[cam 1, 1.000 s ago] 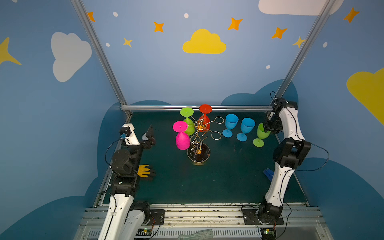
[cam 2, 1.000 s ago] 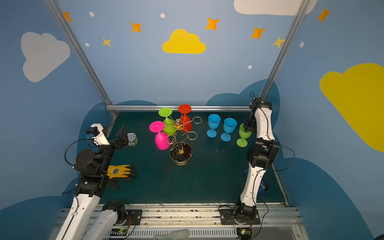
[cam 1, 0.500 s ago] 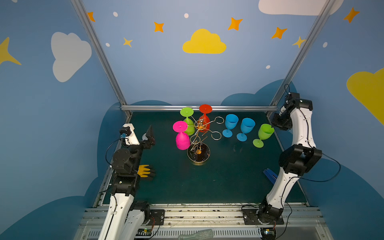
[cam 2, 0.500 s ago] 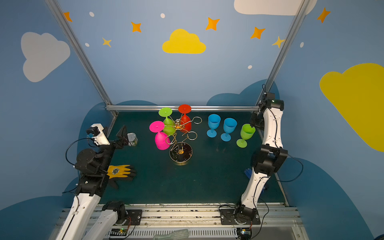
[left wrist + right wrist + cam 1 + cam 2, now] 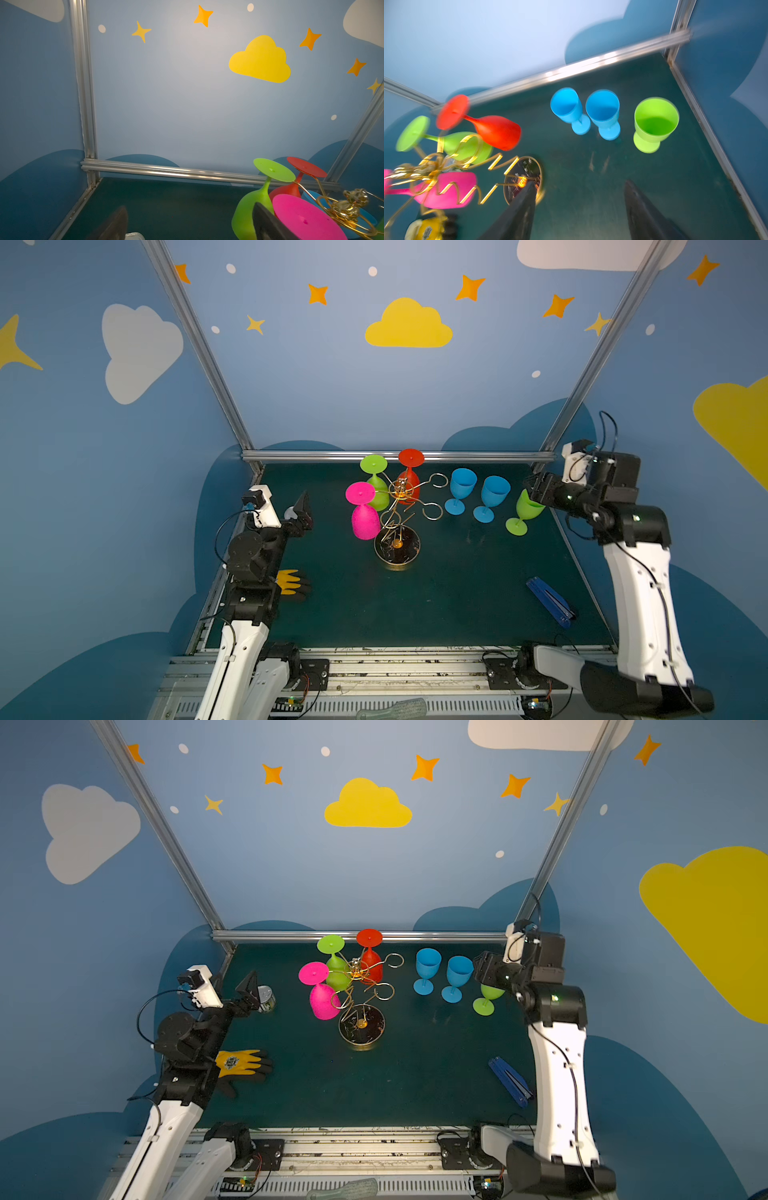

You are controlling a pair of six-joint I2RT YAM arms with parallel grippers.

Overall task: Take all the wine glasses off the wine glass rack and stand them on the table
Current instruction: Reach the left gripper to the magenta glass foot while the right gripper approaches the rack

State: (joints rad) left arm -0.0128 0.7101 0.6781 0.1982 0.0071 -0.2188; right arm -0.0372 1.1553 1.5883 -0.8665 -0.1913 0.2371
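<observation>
Half done, it appears: pink glass (image 5: pixel 365 520), green glass (image 5: pixel 379 497) and red glass (image 5: pixel 409 481) hang on the wine glass rack (image 5: pixel 397 548) mid-counter, while two blue glasses (image 5: pixel 462 485) and a second green glass (image 5: pixel 528 508) stand to its right, with left gripper (image 5: pixel 190 206) and right gripper (image 5: pixel 580 182) both spread, empty.

The wine glass rack (image 5: pixel 425 169) looked blurry in the right wrist view. In a top view, the right gripper (image 5: pixel 478 969) hid part of the standing green glass (image 5: pixel 492 992).

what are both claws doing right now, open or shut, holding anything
Left claw: open, holding nothing.
Right claw: open, holding nothing; upright green wine glass stands free of it.
</observation>
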